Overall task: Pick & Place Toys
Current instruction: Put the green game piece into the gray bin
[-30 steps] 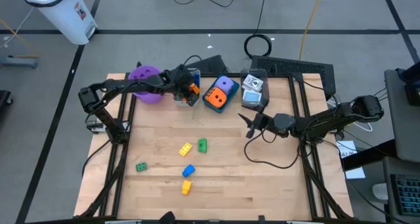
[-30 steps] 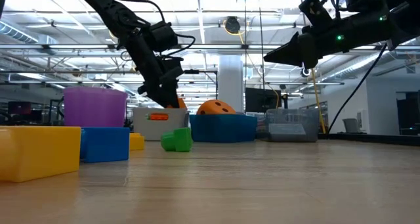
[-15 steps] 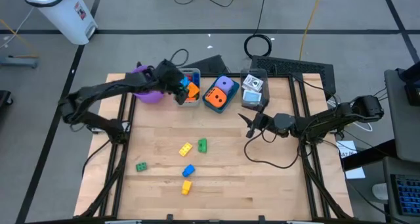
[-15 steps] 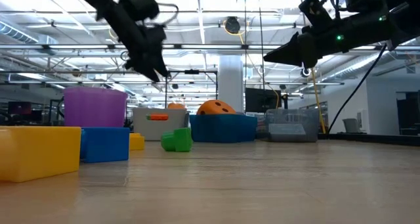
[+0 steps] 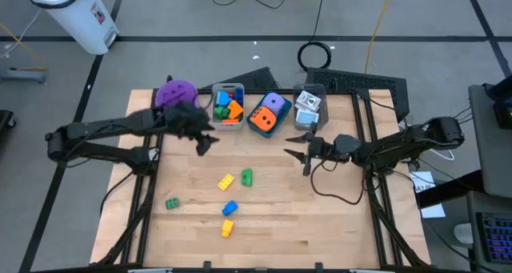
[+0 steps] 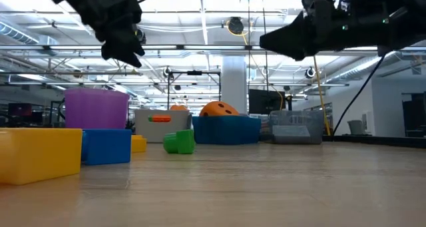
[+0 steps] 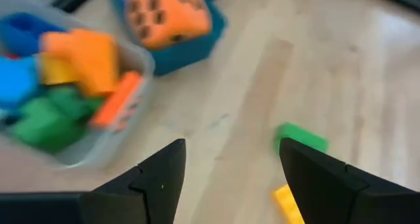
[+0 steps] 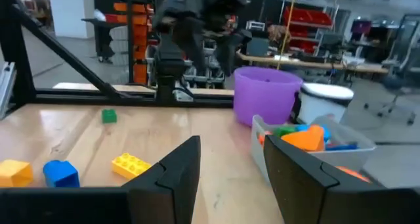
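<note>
5 bricks lie loose: 2 yellow, 2 green, 1 blue.

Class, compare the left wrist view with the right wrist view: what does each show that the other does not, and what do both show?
Only the left wrist view shows the orange dotted die in its blue bin, and the left gripper, open and empty.

Only the right wrist view shows the purple cup, a blue brick, a small green brick farther off, and the right gripper, open and empty.

Both show the clear bin of bricks and a yellow brick.
</note>
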You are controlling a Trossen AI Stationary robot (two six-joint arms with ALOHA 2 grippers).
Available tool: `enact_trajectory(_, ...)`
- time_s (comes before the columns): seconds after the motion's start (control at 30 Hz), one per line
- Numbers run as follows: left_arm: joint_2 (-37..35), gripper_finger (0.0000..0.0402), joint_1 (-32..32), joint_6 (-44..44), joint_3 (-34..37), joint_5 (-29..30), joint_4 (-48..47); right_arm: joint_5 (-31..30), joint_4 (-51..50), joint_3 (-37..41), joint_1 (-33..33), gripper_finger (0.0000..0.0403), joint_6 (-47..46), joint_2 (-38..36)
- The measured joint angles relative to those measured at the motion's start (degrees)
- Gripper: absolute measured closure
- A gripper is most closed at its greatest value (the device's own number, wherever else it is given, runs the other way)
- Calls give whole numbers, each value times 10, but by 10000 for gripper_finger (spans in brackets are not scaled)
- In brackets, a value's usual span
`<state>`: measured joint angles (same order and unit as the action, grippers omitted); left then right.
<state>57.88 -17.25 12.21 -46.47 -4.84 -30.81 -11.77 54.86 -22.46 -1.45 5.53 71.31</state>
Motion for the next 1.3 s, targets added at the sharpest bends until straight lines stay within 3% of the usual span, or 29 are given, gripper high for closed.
enact_trajectory(0.13, -19, 146, 66, 22, 79, 12, 119, 16, 58, 0, 0, 243, -26, 77)
enact_trajectory(0.3, -19, 146, 130, 35, 153, 69, 251, 39, 102, -50, -5, 243, -40, 211)
enact_trajectory(0.47, -4, 146, 172, 44, 191, 113, 314, 45, 81, -143, -25, 243, -30, 334)
enact_trajectory(0.63, 4, 146, 201, 45, 198, 145, 343, 44, 48, -214, -41, 243, 24, 412)
enact_trajectory(0.93, 4, 147, 228, 45, 198, 175, 356, 42, -13, -276, -34, 243, 58, 464)
enact_trajectory(1.3, 4, 147, 249, 62, 198, 190, 358, 43, -29, -277, -32, 243, 87, 465)
